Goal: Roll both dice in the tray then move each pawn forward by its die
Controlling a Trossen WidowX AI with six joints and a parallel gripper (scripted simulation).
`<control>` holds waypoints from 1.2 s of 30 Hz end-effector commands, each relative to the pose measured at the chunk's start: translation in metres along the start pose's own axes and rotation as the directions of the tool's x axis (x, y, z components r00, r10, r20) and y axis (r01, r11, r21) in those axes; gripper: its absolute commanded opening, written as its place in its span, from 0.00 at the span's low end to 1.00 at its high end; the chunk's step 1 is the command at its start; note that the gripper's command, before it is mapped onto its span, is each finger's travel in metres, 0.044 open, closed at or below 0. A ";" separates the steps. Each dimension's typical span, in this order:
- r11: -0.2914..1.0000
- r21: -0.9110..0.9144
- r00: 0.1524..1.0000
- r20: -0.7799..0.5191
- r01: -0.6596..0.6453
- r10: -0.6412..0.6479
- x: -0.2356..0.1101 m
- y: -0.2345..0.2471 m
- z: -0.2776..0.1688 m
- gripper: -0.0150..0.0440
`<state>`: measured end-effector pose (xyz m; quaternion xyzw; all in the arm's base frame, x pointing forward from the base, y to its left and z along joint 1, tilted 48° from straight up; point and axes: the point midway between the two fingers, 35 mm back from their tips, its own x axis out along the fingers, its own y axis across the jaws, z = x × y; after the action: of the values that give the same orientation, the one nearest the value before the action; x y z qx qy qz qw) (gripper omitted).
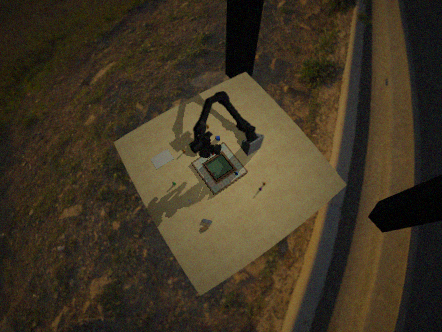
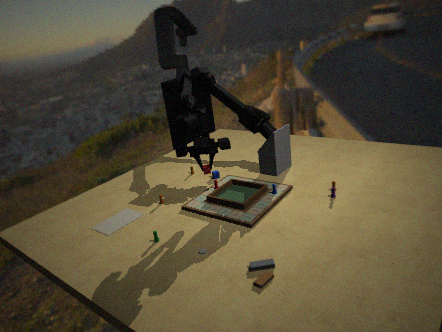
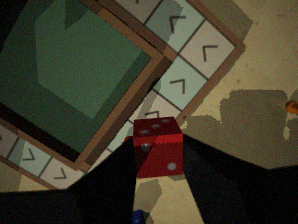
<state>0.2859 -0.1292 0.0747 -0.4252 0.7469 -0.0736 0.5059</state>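
Observation:
My gripper (image 2: 206, 165) (image 3: 156, 143) (image 1: 204, 148) is shut on the red die (image 2: 206, 169) (image 3: 157, 147) and holds it in the air over the board's back-left edge, just outside the tray's wooden rim. The green-floored tray (image 2: 237, 192) (image 3: 65, 75) (image 1: 218, 167) sits in the middle of the arrow track (image 2: 235, 214) (image 3: 192, 50). The blue die (image 2: 215, 174) (image 1: 217, 137) (image 3: 137, 218) lies on the table beside the board, below the gripper. The red pawn (image 2: 216, 184) stands on the track's left side. The blue pawn (image 2: 273, 189) (image 1: 236, 173) stands on its right side.
Three orange pawns (image 2: 191, 170) (image 2: 161, 199), a green pawn (image 2: 155, 236) (image 1: 174, 184) and a purple pawn (image 2: 333, 189) (image 1: 261, 187) stand on the table. A white sheet (image 2: 117, 221) (image 1: 162, 158) lies at the left. A grey block (image 2: 261, 264) and a brown block (image 2: 263, 279) lie in front. The arm's base (image 2: 275, 150) stands behind the board.

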 end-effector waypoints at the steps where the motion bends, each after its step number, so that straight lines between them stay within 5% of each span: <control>1: 0.989 -0.146 1.000 -0.007 -0.008 0.007 0.006 0.018 0.011 0.25; 19: 0.722 -0.692 1.000 -0.022 -0.011 -0.007 0.021 0.089 0.042 0.25; 27: 0.686 -0.728 1.000 -0.023 -0.014 -0.003 0.023 0.095 0.043 0.25; 36: 0.668 -0.736 0.964 0.086 -0.108 0.250 0.032 0.102 0.039 0.25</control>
<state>0.2588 -0.0738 -0.0199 -0.5410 0.7144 0.2877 0.3378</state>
